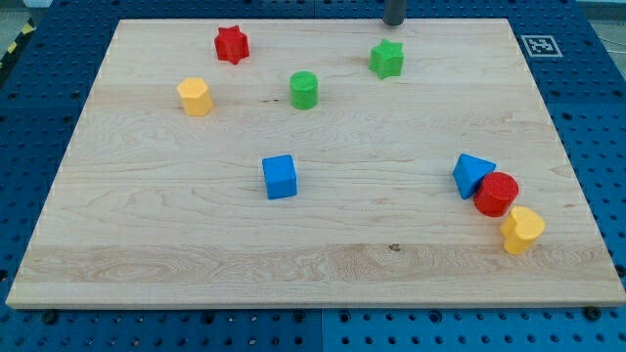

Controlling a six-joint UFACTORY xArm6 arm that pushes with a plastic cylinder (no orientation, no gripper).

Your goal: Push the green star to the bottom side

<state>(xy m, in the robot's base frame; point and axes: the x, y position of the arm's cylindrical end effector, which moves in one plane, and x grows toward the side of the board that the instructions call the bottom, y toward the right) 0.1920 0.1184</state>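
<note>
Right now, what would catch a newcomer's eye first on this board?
Probably the tight cluster at the view's lower right: blue triangle, red cylinder and yellow block pressed together in a diagonal row. Next, my tip at the view's top edge, just above the green star with a small gap between them.

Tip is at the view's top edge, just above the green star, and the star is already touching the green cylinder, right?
Not quite. In the camera view my tip is at the view's top edge just above the green star, but the star stands apart from the green cylinder, which lies to its lower left with bare board between them.
</note>
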